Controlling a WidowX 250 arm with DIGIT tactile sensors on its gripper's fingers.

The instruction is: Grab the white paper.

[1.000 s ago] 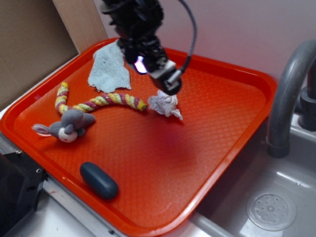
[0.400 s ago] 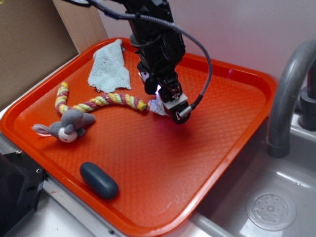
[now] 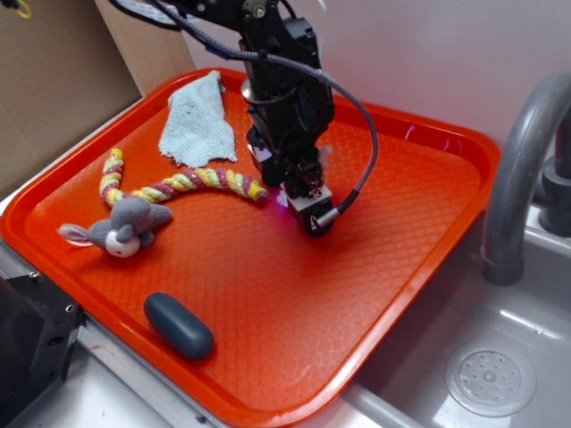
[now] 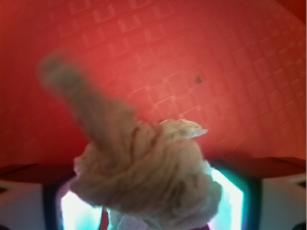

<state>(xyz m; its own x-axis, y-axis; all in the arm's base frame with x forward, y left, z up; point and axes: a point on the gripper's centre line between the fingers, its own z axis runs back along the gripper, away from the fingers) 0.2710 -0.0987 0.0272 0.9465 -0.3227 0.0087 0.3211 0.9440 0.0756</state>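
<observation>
Between my pincer [image 4: 153, 211] fingers sits the white paper [image 4: 144, 177], held snugly, its twisted tail sticking out over the red tray [image 3: 401, 267] beside the rope toy [image 3: 178, 183].

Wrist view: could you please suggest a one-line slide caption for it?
Crumpled white paper sits between the fingers of the gripper, above the red tray.

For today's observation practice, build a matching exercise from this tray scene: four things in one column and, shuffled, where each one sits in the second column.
Things:
1. white paper
2. light-blue cloth
3. plush mouse
4. dark oval object

Places:
A. near front edge of the red tray
B. between the fingers of the end effector
C. far corner of tray
D. left side, below the braided rope

Pairs: 1-B, 2-C, 3-D, 4-A
</observation>
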